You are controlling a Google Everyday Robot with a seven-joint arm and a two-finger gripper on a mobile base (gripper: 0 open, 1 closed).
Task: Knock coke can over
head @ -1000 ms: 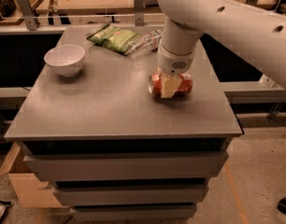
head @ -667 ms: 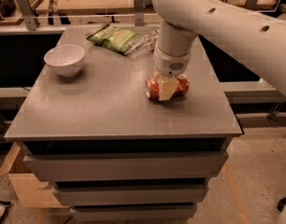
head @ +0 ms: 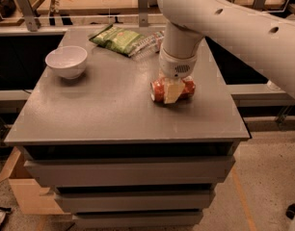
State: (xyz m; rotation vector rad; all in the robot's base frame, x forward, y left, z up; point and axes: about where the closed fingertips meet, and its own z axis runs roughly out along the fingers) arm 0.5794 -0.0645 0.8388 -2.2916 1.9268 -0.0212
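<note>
Barely anything is shifting since a second ago: the white arm [head: 224, 18] is leaning slightly further left, while the pincer [head: 172, 93] is staying low at the same spot on the grey table [head: 113, 114]. The pincer is pointing straight down, pressing right onto the coke can [head: 157, 90]. The can is showing red on both sides of the pincer and appears to be lying on its side, so the knock-over is looking done. Whether the pincer is open, closed or gripping the can, I cannot tell.

A white bowl [head: 66, 60] is sitting well to the left of the pincer and a little behind it. A green bag [head: 116, 36] is lying behind the pincer, to the left.

Risks from here: a round can on its side is likely to roll once the pincer is lifting, and the table's right edge is near. A wide backward swing could be brushing the bag.
</note>
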